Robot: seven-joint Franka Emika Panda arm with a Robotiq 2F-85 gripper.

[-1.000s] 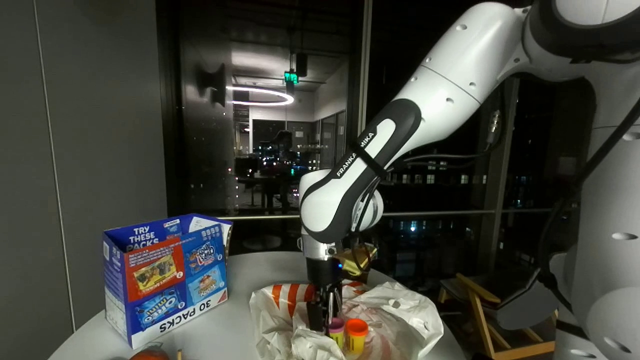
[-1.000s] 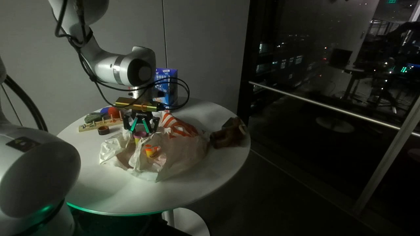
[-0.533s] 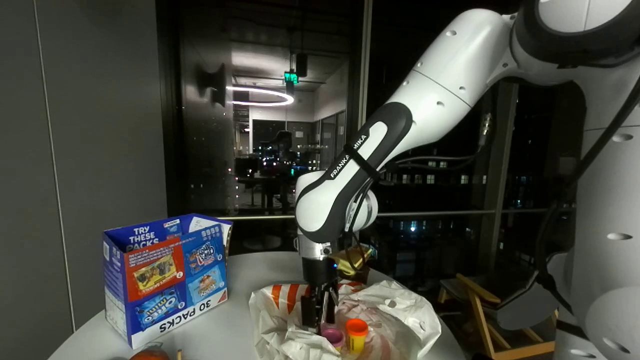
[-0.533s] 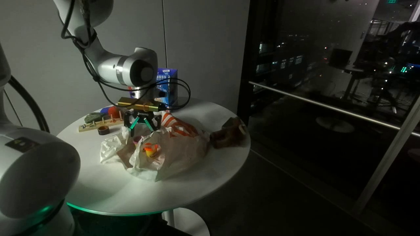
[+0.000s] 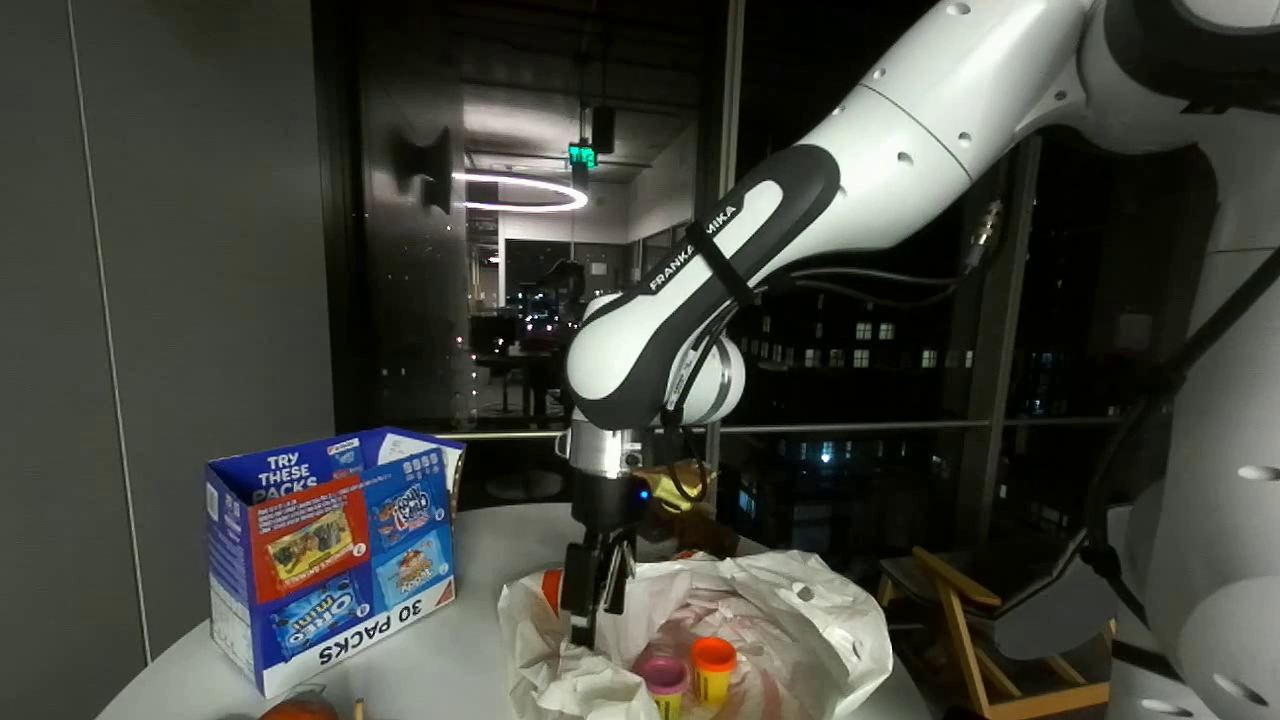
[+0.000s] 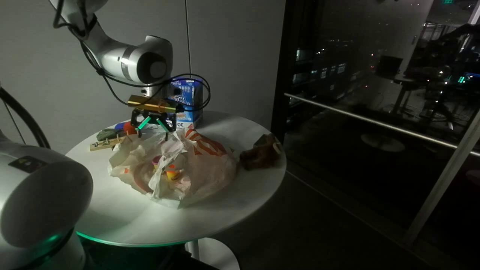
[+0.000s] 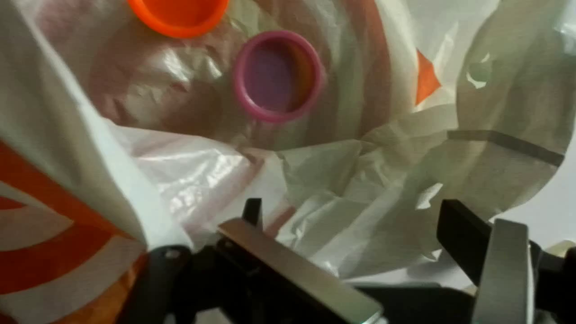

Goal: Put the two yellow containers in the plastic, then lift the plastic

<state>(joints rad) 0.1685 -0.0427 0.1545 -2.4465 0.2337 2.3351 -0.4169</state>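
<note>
A white plastic bag (image 5: pixel 820 615) with orange stripes lies spread and crumpled on the table, its mouth facing up. Inside it stand two yellow containers: one with an orange rim (image 5: pixel 713 668), the other with a purple rim (image 5: pixel 664 682). Seen from above in the wrist view, the purple-rimmed container (image 7: pixel 278 76) is hollow and lies close to the orange-rimmed one (image 7: pixel 180 15), which the frame's top cuts off. My gripper (image 7: pixel 351 211) hangs over the bag's crumpled edge, beside both containers, its fingers wide apart with nothing held. Whether the fingertips touch the plastic, I cannot tell.
A tall blue snack box (image 5: pixel 330 560) stands on the round white table (image 6: pixel 225 221). Behind the bag sit a pegged wooden board (image 6: pixel 101 144), a red ball (image 6: pixel 129 128) and a green object (image 6: pixel 107 134). A brown item (image 6: pixel 260 153) lies near the table's edge.
The fingers have spread and let go of the purple-rimmed container, now standing in the bag. My gripper has risen and shifted away from it. The bag's near edge has shifted outward.
</note>
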